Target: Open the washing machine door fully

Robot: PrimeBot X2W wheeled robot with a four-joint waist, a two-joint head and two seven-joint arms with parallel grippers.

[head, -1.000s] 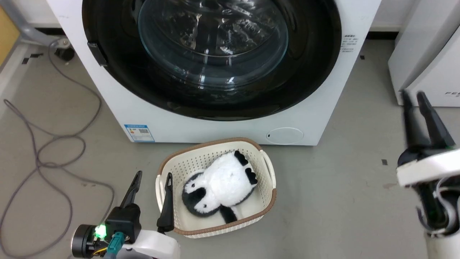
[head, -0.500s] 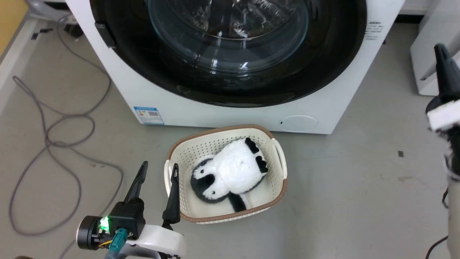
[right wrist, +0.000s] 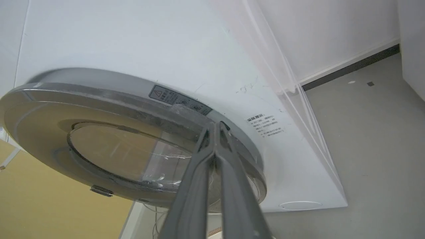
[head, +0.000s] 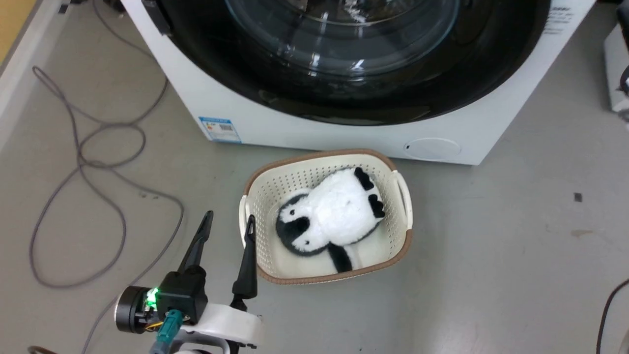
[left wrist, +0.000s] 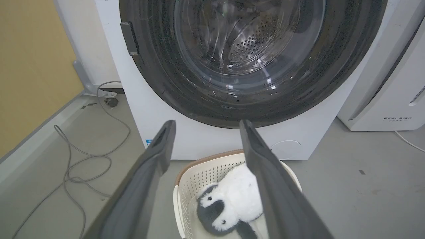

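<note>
Grey floor (head: 491,246), lower frame | large round glossy black washing machine door (head: 393,105): likely rigid, slippery; better take its rim | left gripper (head: 230,220) spread, empty | right gripper (right wrist: 215,124) pinched together.

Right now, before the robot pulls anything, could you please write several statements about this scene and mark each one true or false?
1. The washing machine door is closed. True.
2. The basket in front of the machine is empty. False: a plush penguin lies inside it.
3. The left gripper has its jaws open, beside the basket. True.
4. The right gripper has its jaws wide open. False: they are together, with the tips at the rim of the door.
</note>
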